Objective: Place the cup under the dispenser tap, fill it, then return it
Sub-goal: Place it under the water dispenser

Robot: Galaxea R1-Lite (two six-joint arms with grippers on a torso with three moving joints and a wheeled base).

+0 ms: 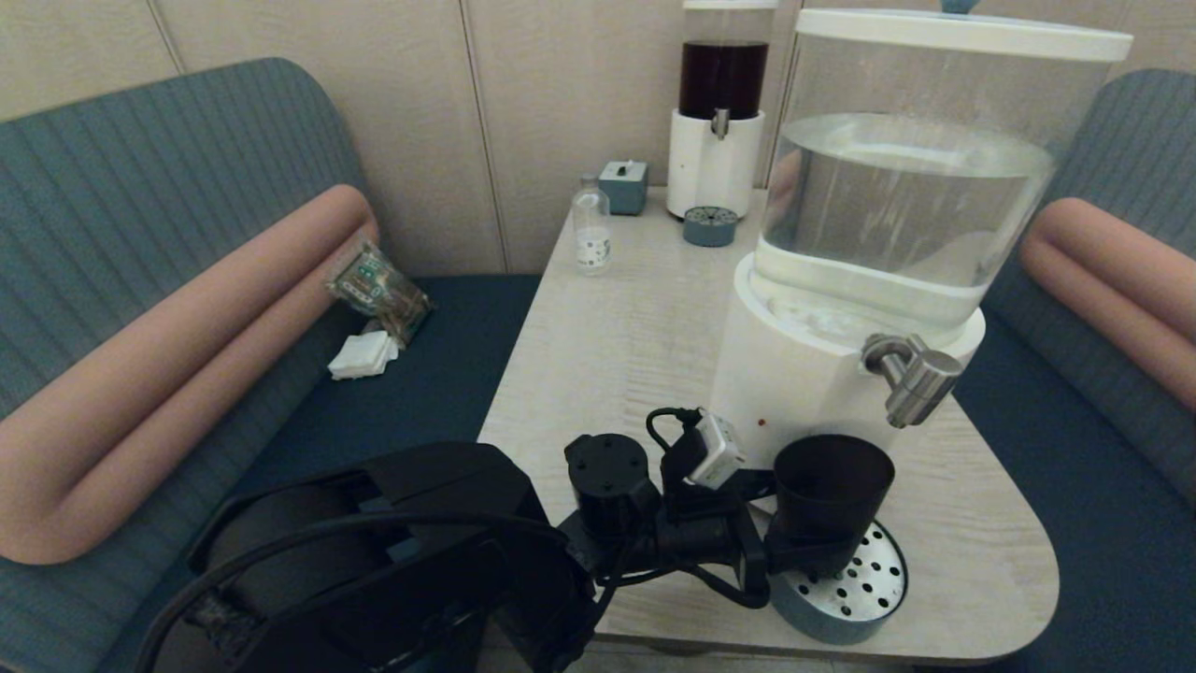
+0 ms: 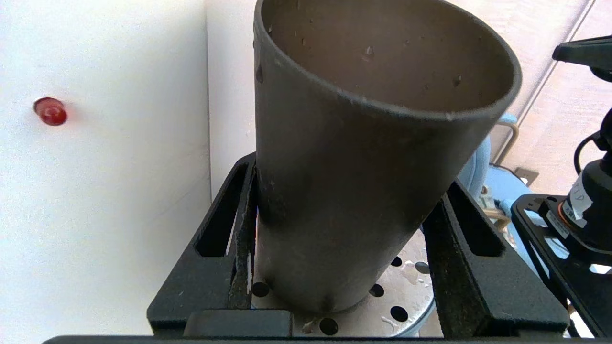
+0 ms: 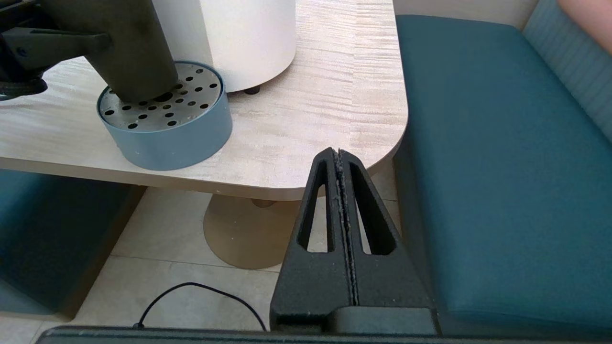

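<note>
The left pincer [image 1: 794, 547] grips the cup [image 1: 830, 500] low on its wall, one finger pressed flat against each side, and the cup stands on the perforated metal top of the round blue-grey drip tray [image 1: 855, 598] at the foot of the big white-based dispenser [image 1: 794, 383]. Seen from the head view, the dispenser tap [image 1: 911, 374] sits above the cup and a little off towards the tray's far side, so the mouth is probably not yet squarely beneath the spout. To do this step well, the cup should likely be nudged along the tray until its rim lies directly under the spout's outlet, kept upright and low so nothing splashes, with the hold kept firm but not crushing on the thin plastic. In the left wrist view the cup leans slightly in the grip, which is worth correcting before water runs. The cup is a matte, dark brown-black tumbler, handleless, widening to the rim, with small droplets or specks on its inner wall; I cannot tell whether it holds any liquid. The right pincer [image 3: 340, 165] hangs parked beyond the surface [image 3: 311, 119] edge on the side away from the dispenser, its fingers pressed together on nothing.
</note>
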